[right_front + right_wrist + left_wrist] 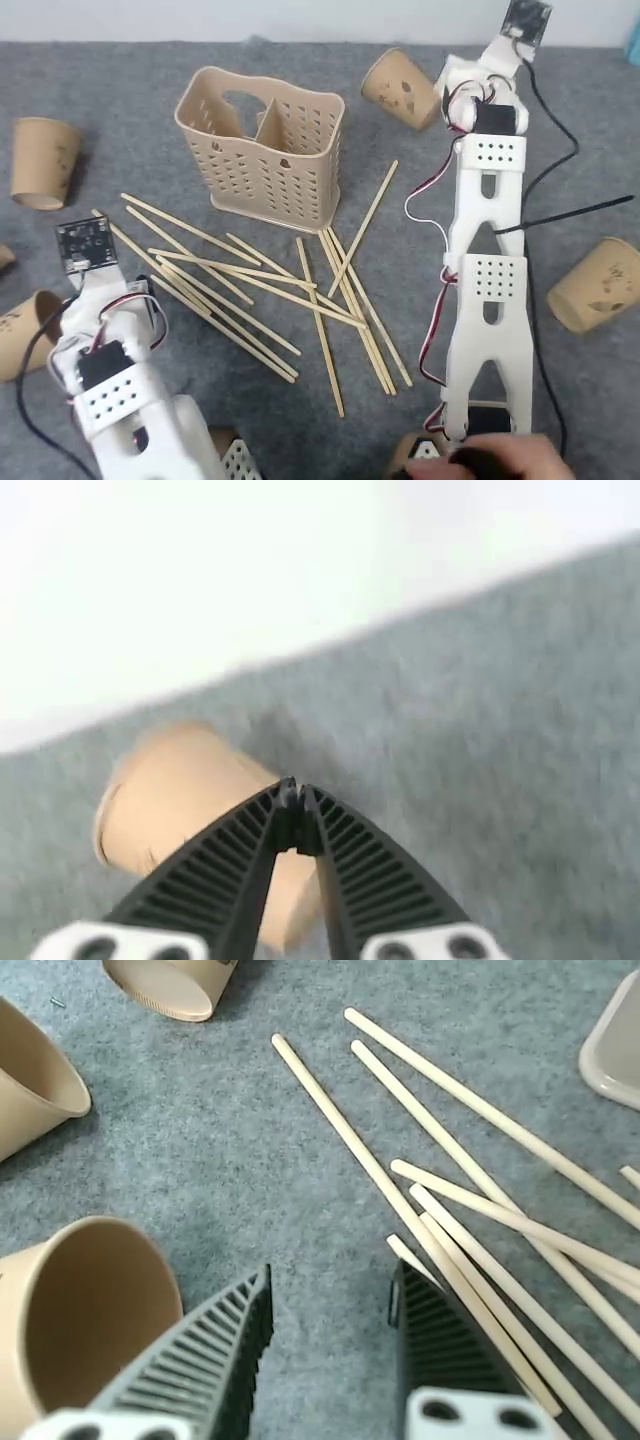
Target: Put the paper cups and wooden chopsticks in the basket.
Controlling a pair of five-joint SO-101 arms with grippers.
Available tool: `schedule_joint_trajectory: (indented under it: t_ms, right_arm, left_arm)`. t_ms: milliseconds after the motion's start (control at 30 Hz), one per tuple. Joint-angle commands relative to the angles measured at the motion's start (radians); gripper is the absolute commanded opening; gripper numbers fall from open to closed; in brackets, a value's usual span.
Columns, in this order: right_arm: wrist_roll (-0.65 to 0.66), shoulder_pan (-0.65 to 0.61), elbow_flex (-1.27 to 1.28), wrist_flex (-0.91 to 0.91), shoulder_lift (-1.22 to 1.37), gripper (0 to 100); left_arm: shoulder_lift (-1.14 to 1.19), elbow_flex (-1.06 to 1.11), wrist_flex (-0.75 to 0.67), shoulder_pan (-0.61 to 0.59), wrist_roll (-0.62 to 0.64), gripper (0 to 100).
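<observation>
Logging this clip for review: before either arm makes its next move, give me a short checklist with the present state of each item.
1. Left gripper open and empty: ok; its jaws stand apart with nothing between them.
2. Chopsticks lined up between the left jaws: not ok; the nearest ends lie beside one jaw, not between the two.
3. Right gripper open for a grasp: not ok; its jaws are shut.
4. Right gripper touching the paper cup: cannot tell; the cup lies on its side just beyond the tips.
5. Basket upright with room: ok; both compartments look empty.
</observation>
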Motion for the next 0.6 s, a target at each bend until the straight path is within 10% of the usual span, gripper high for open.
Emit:
schedule_joint_trajectory:
  t_ms: [0, 567]
  right_arm:
    - [-0.014, 0.007, -0.058, -0.047, -0.005, 0.7]
    - [0.103, -0.03, -0.06, -0.102, 0.159, 0.6]
  left_arm:
    - [-0.014, -0.005, -0.023, 0.009, -0.008, 18]
    - [-0.012, -0.005, -0.023, 0.009, -0.009, 18]
